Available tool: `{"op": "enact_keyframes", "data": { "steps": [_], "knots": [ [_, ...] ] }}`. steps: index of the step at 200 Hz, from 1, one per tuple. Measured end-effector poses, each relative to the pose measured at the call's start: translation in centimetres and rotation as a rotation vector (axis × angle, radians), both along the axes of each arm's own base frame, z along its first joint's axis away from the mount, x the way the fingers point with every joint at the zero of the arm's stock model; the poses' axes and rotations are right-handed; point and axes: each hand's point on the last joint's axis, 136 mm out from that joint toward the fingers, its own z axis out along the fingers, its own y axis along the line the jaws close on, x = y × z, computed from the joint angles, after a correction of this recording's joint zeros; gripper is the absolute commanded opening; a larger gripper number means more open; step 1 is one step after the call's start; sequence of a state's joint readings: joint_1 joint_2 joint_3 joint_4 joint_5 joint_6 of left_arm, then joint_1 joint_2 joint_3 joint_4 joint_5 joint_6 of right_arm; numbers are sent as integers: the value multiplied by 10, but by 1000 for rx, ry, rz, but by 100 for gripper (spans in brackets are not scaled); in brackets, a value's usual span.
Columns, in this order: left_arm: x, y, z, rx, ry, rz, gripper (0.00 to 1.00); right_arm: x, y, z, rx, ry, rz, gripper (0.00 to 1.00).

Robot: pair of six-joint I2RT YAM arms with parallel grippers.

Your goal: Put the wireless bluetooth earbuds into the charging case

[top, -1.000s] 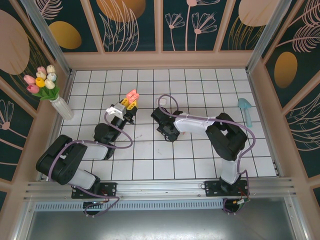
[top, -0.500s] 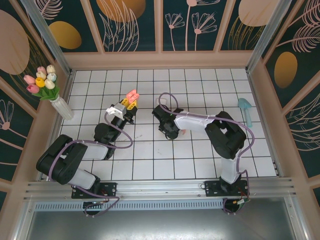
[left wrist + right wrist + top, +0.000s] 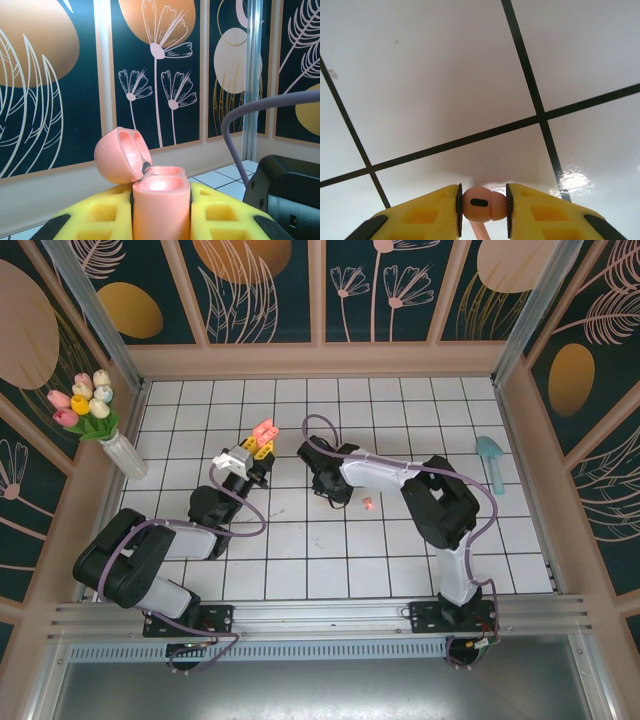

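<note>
The salmon-pink charging case (image 3: 161, 205) stands upright between the yellow pads of my left gripper (image 3: 161, 222), which is shut on it. Its lid (image 3: 120, 156) is swung open to the left, and both sockets look empty. From above, the case (image 3: 264, 430) sits at the left gripper's tip (image 3: 258, 444), left of centre. My right gripper (image 3: 482, 204) is shut on the head of a pink earbud (image 3: 489, 206), stem pointing back, close over a white tile. In the top view the right gripper (image 3: 334, 500) is at mid-table. A second pink earbud (image 3: 367, 504) lies on the tiles just right of it.
A white vase of tulips (image 3: 122, 452) stands at the left wall. A light blue object (image 3: 492, 462) lies near the right wall. Patterned walls enclose the tiled floor (image 3: 300, 560). The right arm's cable (image 3: 318, 426) loops between the two grippers.
The right gripper's jaws have closed on a pink earbud, and the arm has swung left and away from me. A pink earbud on the tiles has come into sight. The left arm has not moved.
</note>
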State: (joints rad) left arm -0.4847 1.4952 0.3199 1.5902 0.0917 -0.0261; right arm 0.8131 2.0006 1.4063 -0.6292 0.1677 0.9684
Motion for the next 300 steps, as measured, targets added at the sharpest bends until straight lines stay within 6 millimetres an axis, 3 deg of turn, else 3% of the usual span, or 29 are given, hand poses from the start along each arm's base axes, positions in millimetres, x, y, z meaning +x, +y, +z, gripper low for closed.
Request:
{"op": "enact_keyframes", "data": {
  "steps": [82,116,152,207,240,262,300],
  "knots": [
    [0,0,0,0,0,0,0,4,-3,-5,-65,-16,95,30],
    [0,0,0,0,0,-2,0,7,-9,10,-43,-90,97,30],
    [-1,-1,0,3,-1,-9,0,19,-9,70,48,-268,74,30],
    [-4,-11,9,9,-32,-67,0,40,-5,206,245,-648,81,30],
    [-5,-19,24,-2,-72,-109,0,41,-3,274,345,-843,122,30],
    [-4,-24,34,-17,-92,-134,0,37,1,304,407,-941,160,30],
    [1,-34,45,-41,-107,-166,0,28,17,334,524,-1058,262,30]
  ]
}}
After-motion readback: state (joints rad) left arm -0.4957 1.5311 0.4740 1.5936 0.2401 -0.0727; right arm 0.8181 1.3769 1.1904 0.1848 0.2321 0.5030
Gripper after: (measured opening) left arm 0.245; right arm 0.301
